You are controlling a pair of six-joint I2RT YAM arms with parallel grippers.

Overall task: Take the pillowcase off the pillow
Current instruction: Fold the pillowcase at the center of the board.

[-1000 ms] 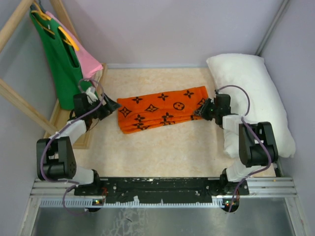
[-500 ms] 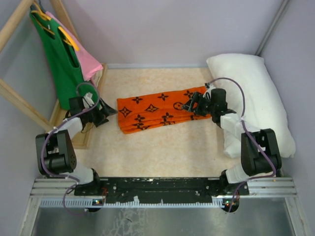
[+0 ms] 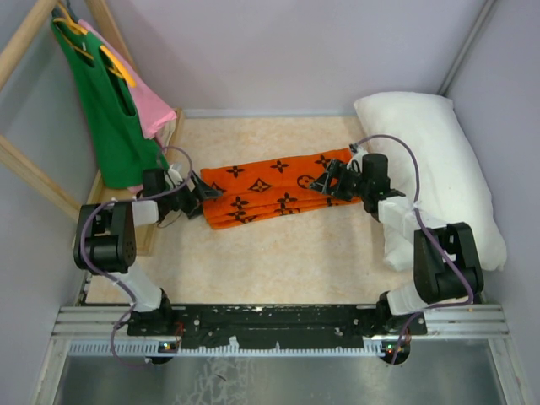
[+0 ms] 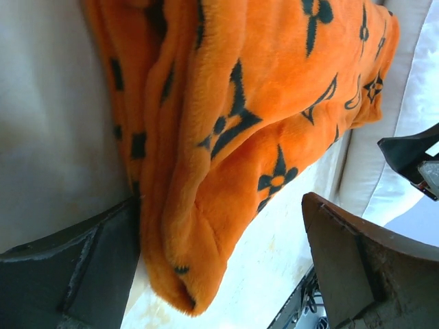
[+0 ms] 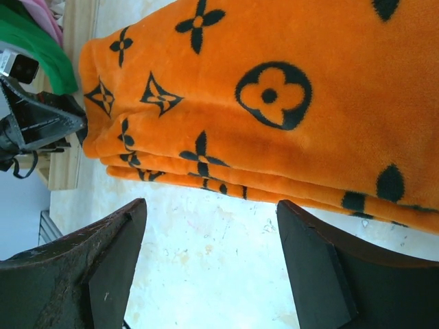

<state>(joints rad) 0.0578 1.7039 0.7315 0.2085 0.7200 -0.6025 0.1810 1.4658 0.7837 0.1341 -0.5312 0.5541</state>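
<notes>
Your left jaws stand apart around the pillowcase's (image 3: 274, 190) left edge. Your right jaws gape empty at its right end. Bare bench (image 3: 278, 261) lies in front.

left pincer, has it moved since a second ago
Yes. The left pincer has shifted right, away from the green tank top, to the left end of the pillowcase. Its jaws are open.

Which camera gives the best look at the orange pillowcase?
The top view: the whole pillowcase shows there, lying folded on the table. The left wrist view shows one bunched end very close, the rest stretching away. The right wrist view shows just part of its top and the stacked folded edges.
</notes>
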